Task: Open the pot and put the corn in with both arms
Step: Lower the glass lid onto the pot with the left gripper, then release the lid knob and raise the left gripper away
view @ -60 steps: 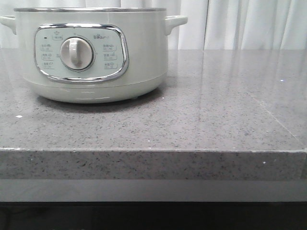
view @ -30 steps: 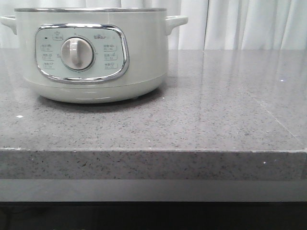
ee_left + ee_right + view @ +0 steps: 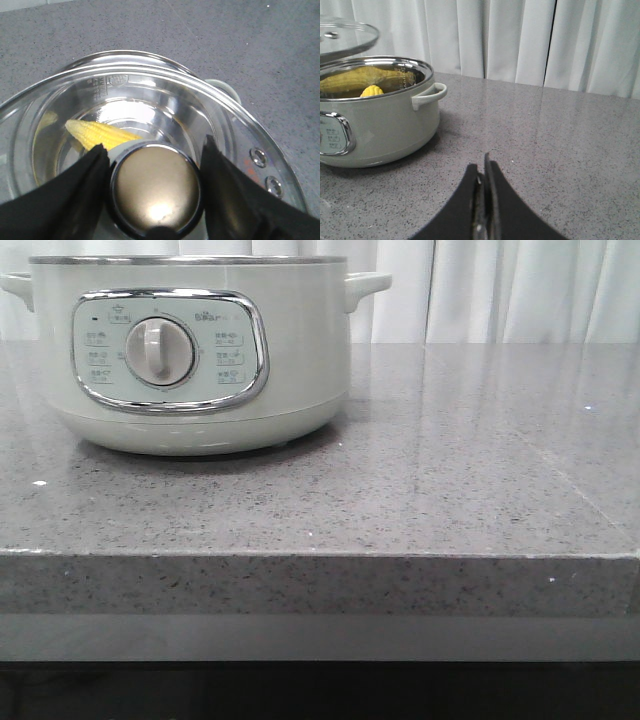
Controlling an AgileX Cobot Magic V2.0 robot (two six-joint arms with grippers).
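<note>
Lid [image 3: 165, 100] hangs directly over the pot's [image 3: 375, 125] open mouth, tilted, clear of the rim in the right wrist view. Left pincer [image 3: 152, 187] has its fingers clamped either side of the lid knob [image 3: 155, 190]. Corn [image 3: 100, 134] already lies inside the pot, seen through the glass, long axis across the bowl. Right pincer [image 3: 484, 200] is pinched closed on nothing, high over the bench [image 3: 560, 145], well apart from the pot. Next move is likely straight down with the lid; how much gap remains is hard to judge.
</note>
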